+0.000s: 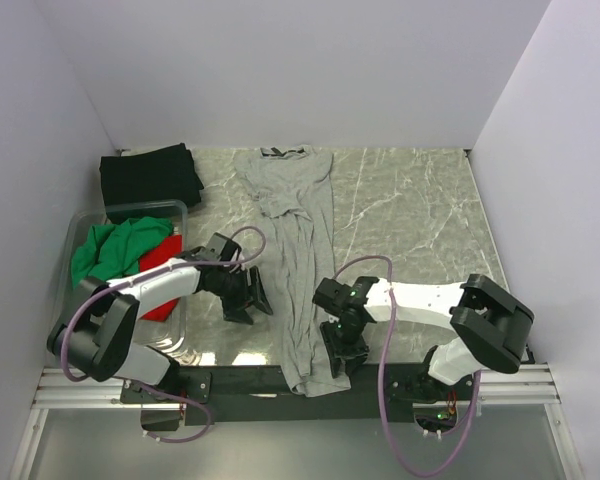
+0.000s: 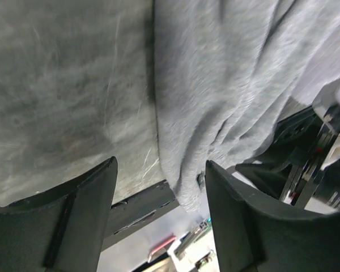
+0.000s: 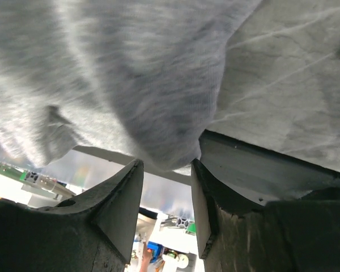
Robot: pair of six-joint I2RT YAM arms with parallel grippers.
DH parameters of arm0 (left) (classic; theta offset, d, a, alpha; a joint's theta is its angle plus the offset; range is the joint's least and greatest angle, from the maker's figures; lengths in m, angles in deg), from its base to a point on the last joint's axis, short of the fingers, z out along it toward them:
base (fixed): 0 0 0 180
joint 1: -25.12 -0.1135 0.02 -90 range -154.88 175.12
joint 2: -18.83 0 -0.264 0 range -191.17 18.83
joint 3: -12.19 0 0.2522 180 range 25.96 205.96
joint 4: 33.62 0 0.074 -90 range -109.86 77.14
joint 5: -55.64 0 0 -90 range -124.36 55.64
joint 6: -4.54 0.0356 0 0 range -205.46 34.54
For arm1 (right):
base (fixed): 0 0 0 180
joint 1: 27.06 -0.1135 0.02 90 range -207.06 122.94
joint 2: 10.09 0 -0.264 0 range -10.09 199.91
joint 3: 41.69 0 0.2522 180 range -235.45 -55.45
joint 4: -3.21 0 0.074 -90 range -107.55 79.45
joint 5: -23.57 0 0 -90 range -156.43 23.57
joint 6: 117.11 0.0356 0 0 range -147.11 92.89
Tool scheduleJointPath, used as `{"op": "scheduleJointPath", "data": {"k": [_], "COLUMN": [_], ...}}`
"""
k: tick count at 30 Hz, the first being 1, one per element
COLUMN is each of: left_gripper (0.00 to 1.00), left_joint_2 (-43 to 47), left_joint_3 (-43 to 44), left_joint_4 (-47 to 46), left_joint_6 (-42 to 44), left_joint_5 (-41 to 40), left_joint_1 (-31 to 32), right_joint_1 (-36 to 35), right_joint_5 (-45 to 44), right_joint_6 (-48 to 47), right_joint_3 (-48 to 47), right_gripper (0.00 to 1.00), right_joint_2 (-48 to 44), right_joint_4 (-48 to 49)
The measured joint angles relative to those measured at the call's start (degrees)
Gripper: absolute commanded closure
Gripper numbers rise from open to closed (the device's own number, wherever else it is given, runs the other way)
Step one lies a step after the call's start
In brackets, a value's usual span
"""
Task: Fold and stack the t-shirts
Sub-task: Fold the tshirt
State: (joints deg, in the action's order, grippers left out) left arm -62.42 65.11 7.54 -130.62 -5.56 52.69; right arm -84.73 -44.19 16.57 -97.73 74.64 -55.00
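Note:
The heather-grey t-shirt (image 1: 300,260) lies folded into a long narrow strip down the middle of the table, collar at the far end, hem draped over the near edge. My left gripper (image 1: 255,300) hovers just left of the strip, open, the cloth's edge (image 2: 232,85) reaching in front of its right finger (image 2: 243,226). My right gripper (image 1: 342,350) sits at the strip's right side near the hem, closing, a bulge of grey cloth (image 3: 130,73) just beyond its fingertips (image 3: 124,198). A black t-shirt (image 1: 150,178) lies folded at the far left. Green (image 1: 115,248) and red (image 1: 160,275) t-shirts sit in a bin.
A clear plastic bin (image 1: 130,208) stands at the left edge of the marble table (image 1: 420,220). A dark rail (image 1: 240,380) runs along the near edge under the hanging hem. White walls close in the far, left and right sides.

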Motion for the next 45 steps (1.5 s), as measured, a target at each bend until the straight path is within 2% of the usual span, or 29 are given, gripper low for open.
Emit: {"op": "scheduleJointPath", "data": {"k": [12, 15, 18, 20, 22, 24, 27, 28, 30, 39, 45], "left_gripper": [0.31, 0.35, 0.44, 0.54, 0.66, 0.73, 0.89, 0.99, 1.00, 1.00, 0.98], "left_joint_2": [-3.5, -5.4, -7.7, -9.2, -10.4, -11.1, -12.0, -12.1, -12.2, -8.8, -6.9], "left_joint_3": [-3.3, -3.2, -2.3, -1.4, -0.8, -0.5, 0.0, 0.0, 0.3, 3.2, 8.9], "left_joint_4": [-5.3, -7.1, -7.8, -7.8, -7.6, -7.4, -6.6, -6.5, -6.2, 2.0, 8.9], "left_joint_6": [-1.8, -2.6, -2.8, -2.9, -2.9, -2.7, -2.5, -2.4, -2.4, -0.5, 1.4], "left_joint_5": [4.9, 7.2, 8.2, 8.4, 8.3, 7.5, 6.5, 6.3, 6.3, -0.7, -4.6], "left_joint_1": [3.9, 5.0, 6.3, 7.0, 7.7, 8.2, 8.8, 8.9, 9.0, 9.5, 9.5], "right_joint_1": [-0.3, -0.3, -0.3, -0.3, -0.3, -0.3, -0.3, -0.3, -0.3, -0.3, -0.3], "right_joint_5": [0.3, 0.3, 0.4, 0.5, 0.6, 0.6, 0.9, 1.0, 1.2, 1.3, 1.2], "right_joint_6": [1.4, 1.5, 1.6, 1.7, 1.7, 1.7, 1.7, 1.6, 1.5, 1.6, 1.6], "right_joint_3": [2.3, 2.3, 2.3, 2.4, 2.5, 2.6, 2.9, 3.0, 3.2, 3.1, 2.9], "right_gripper": [0.56, 0.57, 0.57, 0.59, 0.63, 0.67, 0.79, 0.89, 1.00, 1.00, 1.00], "right_joint_2": [1.6, 1.6, 1.6, 1.6, 1.6, 1.6, 1.7, 1.7, 1.9, 1.4, 1.2], "right_joint_4": [1.8, 1.8, 1.9, 1.9, 1.9, 2.0, 2.5, 2.6, 2.9, 2.1, 0.1]}}
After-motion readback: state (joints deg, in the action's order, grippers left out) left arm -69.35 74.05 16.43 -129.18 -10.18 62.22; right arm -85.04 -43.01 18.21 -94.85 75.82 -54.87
